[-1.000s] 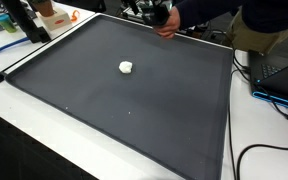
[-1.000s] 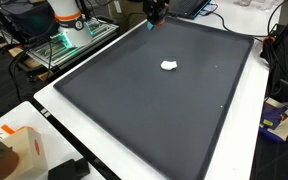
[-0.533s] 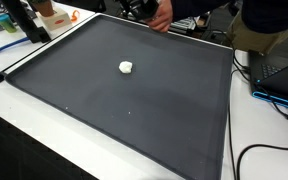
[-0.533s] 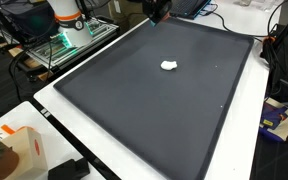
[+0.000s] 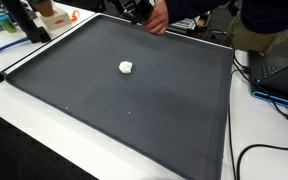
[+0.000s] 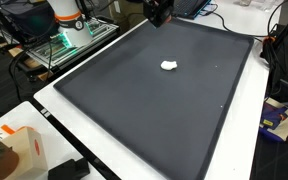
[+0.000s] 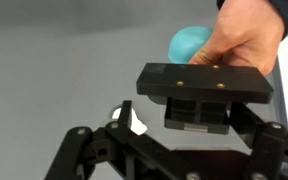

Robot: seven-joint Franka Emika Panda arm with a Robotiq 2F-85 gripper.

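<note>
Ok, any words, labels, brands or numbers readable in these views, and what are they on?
None can be read.
Pale box: its orange patch is too small and blurred to tell whether it carries text.
Black mat: no marking shows.

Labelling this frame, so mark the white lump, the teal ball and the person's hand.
white lump [image 5: 126, 67]: in an exterior view, its middle.
teal ball [image 7: 187, 44]: wrist view, its visible left part.
hand [image 7: 246, 35]: wrist view, the middle of the hand holding the ball.
</note>
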